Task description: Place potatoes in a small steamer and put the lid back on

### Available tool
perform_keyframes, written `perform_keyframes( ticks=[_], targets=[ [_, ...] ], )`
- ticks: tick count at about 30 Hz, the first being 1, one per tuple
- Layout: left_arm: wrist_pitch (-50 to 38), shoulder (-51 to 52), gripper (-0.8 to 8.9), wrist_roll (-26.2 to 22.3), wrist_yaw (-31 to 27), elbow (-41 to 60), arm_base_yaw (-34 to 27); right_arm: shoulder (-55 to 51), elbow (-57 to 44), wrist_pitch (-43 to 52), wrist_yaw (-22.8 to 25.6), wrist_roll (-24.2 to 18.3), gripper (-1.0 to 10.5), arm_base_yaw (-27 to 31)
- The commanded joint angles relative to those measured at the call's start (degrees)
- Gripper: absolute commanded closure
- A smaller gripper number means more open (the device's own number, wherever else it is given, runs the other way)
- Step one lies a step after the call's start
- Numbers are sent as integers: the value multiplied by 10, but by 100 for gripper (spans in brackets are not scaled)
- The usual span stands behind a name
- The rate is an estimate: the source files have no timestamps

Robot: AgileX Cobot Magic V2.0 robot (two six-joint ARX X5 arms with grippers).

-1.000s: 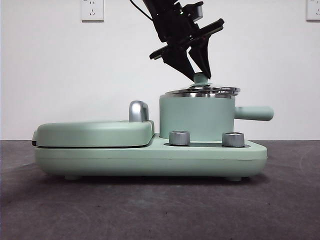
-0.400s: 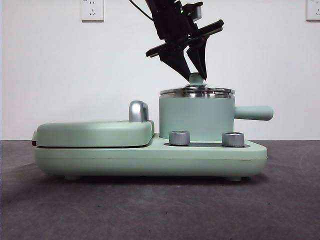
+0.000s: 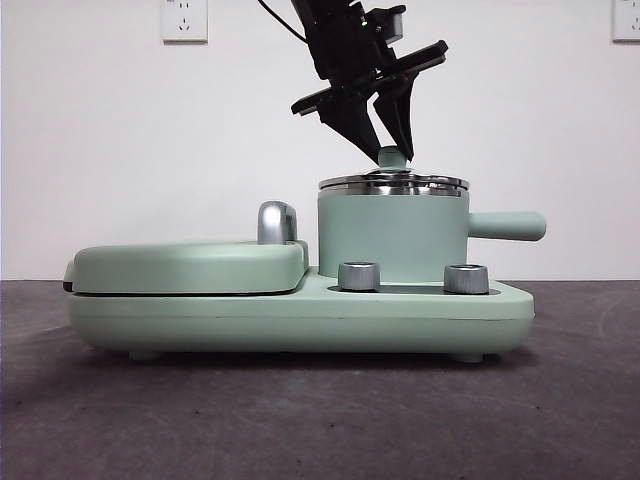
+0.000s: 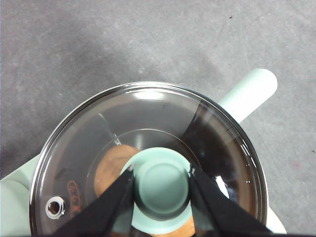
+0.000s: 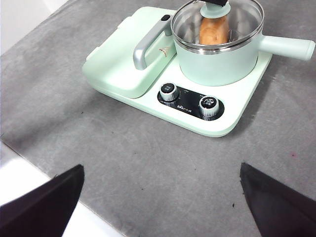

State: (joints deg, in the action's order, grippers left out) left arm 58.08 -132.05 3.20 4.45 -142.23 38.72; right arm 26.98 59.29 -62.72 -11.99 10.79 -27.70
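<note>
White wall with sockets stands behind the dark grey surface [image 3: 300,420], where a mint-green cooker base [image 3: 300,315] carries the small steamer [image 3: 392,238] beside a flat grill cover [image 3: 190,265]. The potato [image 5: 213,30] lies inside the steamer, seen through the glass, so that half of the job looks done. The lid [image 4: 148,163] sits level on the steamer's steel rim, and my left gripper [image 4: 162,183] comes down from above with its two black jaws narrow around the lid's green knob [image 4: 162,188], one on each side and touching it or very nearly so. I judge this the closing step: the lid is seated and what remains is to let it go. Next I should spread the jaws just enough to clear the knob, then lift straight up so nothing drags the lid sideways off the rim. The steamer's handle [image 3: 508,226] points away to the side, clear of my path. My right gripper [image 5: 158,197] waits well back from the cooker, jaws wide apart and holding nothing.
</note>
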Motion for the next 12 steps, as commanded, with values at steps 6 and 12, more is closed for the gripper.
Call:
perform_keyframes(
  ticks=[6, 12],
  targets=[
    [-4, -18, 796, -25, -2, -26, 11, 2, 4, 5, 0, 6, 441, -3],
    [-7, -22, 796, -45, -2, -26, 12, 2, 4, 5, 0, 6, 441, -3]
  ],
)
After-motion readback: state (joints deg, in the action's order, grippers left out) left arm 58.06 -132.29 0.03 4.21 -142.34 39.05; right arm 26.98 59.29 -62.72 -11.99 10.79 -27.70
